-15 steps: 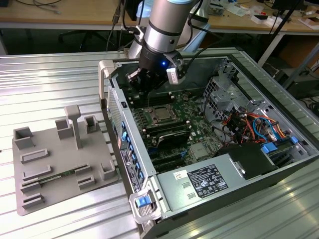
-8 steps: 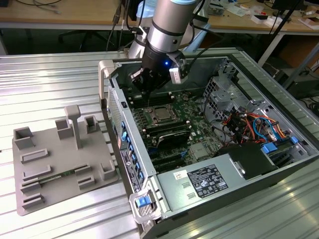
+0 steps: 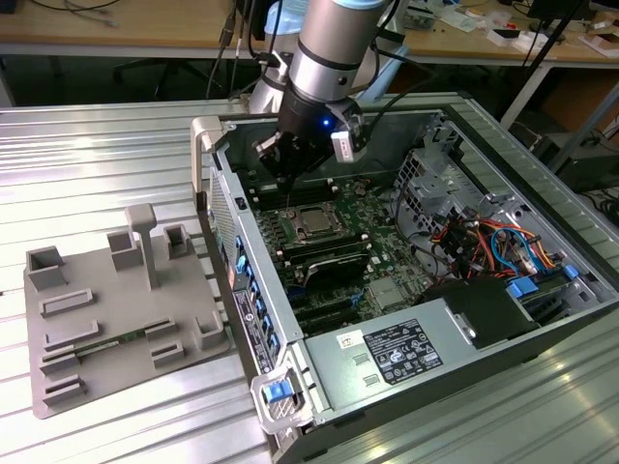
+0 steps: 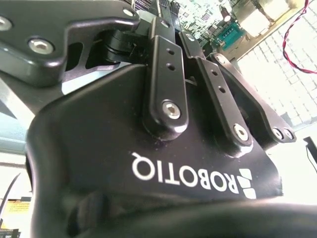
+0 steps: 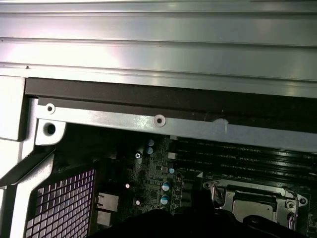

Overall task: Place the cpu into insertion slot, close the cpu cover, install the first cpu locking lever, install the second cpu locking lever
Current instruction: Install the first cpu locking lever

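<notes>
In the exterior view, my gripper [image 3: 287, 180] hangs inside the open computer case, just above the green board and a little toward the exterior view's left and far side of the insertion slot [image 3: 311, 224]. Its fingers taper together, and the finger links [image 4: 166, 74] in the second wrist view converge, so it looks shut with nothing visibly held. The cpu [image 3: 312, 221] lies in the slot with its silver-grey top up. In the first wrist view, the cpu [image 5: 251, 201] sits inside the cpu cover [image 5: 218, 188], whose metal frame lies flat around it.
Long black memory slots [image 3: 324, 253] run beside the socket. The case wall [image 3: 242, 251], power supply [image 3: 397, 353], drive cage [image 3: 435, 169] and coloured cables [image 3: 493, 246] surround the board. A grey fixture plate [image 3: 116, 319] holding a memory stick lies on the table at the exterior view's left.
</notes>
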